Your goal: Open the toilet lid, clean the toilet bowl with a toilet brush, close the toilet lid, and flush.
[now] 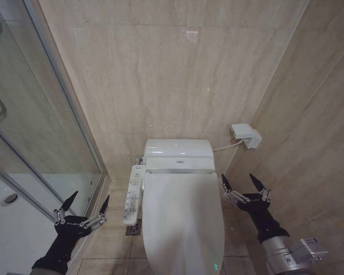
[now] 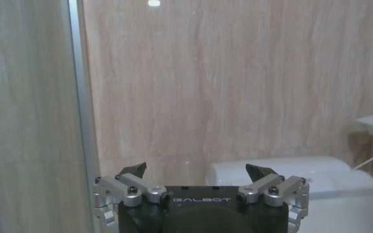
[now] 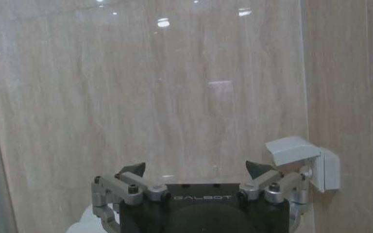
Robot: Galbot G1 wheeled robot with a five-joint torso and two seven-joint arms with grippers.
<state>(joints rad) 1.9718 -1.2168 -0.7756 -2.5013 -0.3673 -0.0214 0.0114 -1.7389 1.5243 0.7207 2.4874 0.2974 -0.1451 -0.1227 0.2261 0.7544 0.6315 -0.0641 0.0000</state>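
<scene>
The toilet lid is a smooth white oval cover lying shut over the toilet in the middle of the head view, so the toilet bowl is hidden under it. My left gripper hovers open to the left of the toilet, near the glass shower door. My right gripper hovers open just off the lid's right edge, close to the side wall. In the left wrist view the left gripper points at the back wall, with the white tank to one side. The toilet brush is out of view.
A white control panel juts from the toilet's left side. The glass shower door stands at the left. A white wall socket box with a cable sits at the back right, also seen as the socket box. Marble walls close in behind and at the right.
</scene>
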